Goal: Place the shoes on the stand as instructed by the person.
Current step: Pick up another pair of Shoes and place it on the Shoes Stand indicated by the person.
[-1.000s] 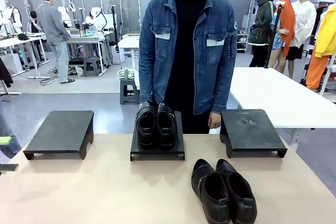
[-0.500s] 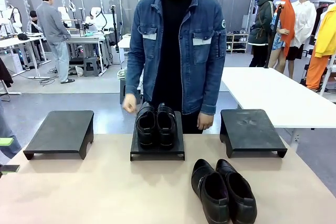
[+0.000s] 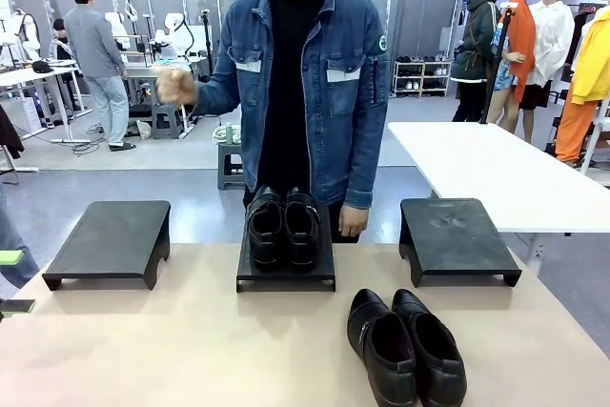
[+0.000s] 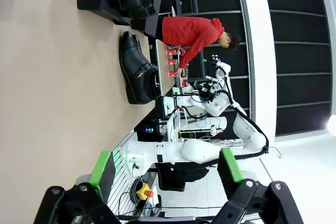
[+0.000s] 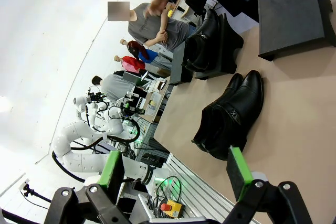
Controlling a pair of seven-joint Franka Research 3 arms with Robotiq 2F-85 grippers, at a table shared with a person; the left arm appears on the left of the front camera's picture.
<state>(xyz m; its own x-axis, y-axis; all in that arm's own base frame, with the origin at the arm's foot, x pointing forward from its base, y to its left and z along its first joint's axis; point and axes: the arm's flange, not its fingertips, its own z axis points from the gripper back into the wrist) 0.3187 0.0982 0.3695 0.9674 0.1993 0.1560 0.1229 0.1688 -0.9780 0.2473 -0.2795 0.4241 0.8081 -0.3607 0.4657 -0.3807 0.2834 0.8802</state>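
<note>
One pair of glossy black shoes [image 3: 283, 228] stands on the middle black stand [image 3: 286, 275]. The other pair [image 3: 405, 346] lies on the table near the front right, also seen as the pair [image 4: 137, 69] and the pair [image 5: 228, 116] in the wrist views. The person [image 3: 300, 73] in a denim jacket stands behind the middle stand with one fist [image 3: 175, 86] raised to the picture's left. My left gripper [image 4: 165, 169] is open and holds nothing; its green pads [image 3: 10, 256] peek in at the left edge. Well back from the shoes, my right gripper [image 5: 174, 171] is open with nothing between its fingers.
A bare black stand [image 3: 110, 240] sits at the table's left and another [image 3: 457, 235] at its right. A white table [image 3: 505, 173] stands behind on the right. Tan tabletop [image 3: 191, 350] lies free at the front left.
The person has stepped toward the picture's left and lifted a hand from beside the middle stand up to shoulder height. Shoes, stands and grippers have not moved.
</note>
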